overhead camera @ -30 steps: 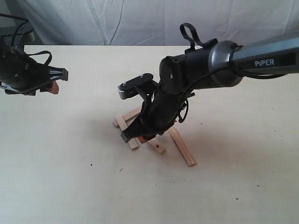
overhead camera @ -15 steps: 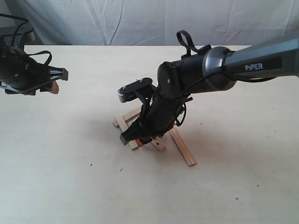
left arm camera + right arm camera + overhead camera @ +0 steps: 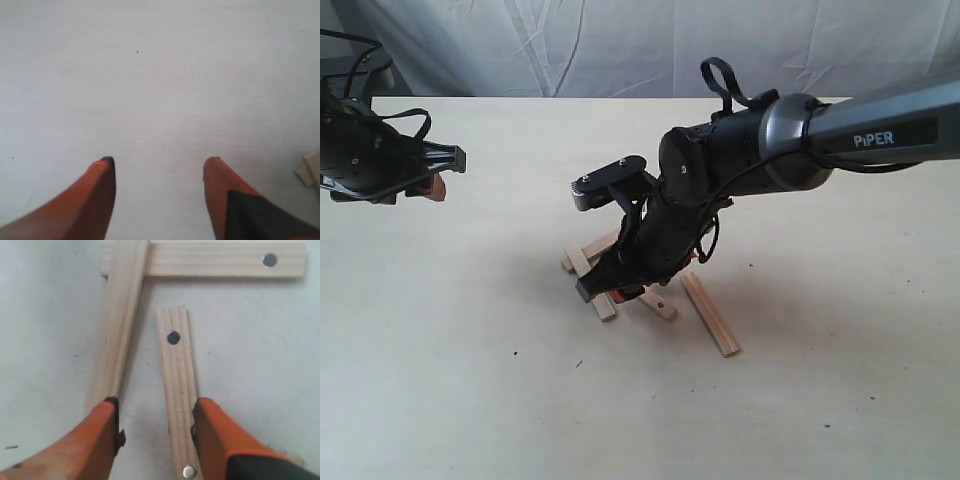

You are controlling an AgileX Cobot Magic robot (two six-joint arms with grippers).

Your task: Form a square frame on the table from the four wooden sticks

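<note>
The right gripper (image 3: 155, 405) stands spread wide and grasps nothing. One short wooden stick (image 3: 177, 385) lies on the table (image 3: 470, 380) between its orange fingers (image 3: 215, 435), close against one and clear of the other, whose tip sits at the end of a slanted stick (image 3: 122, 320). That stick overlaps a third stick (image 3: 225, 260). A fourth stick (image 3: 710, 313) lies just beside them. The left gripper (image 3: 157, 162) hangs released, well apart. A wrinkled white cloth (image 3: 620, 40) backs the table.

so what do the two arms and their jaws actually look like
Both arms are black. The right arm runs into a grey metallic tube with white PiPER lettering, a black cable loop on top and a grey-fronted block. The left arm carries black cables. Both sets of jaws are tapered orange with black patches.
</note>
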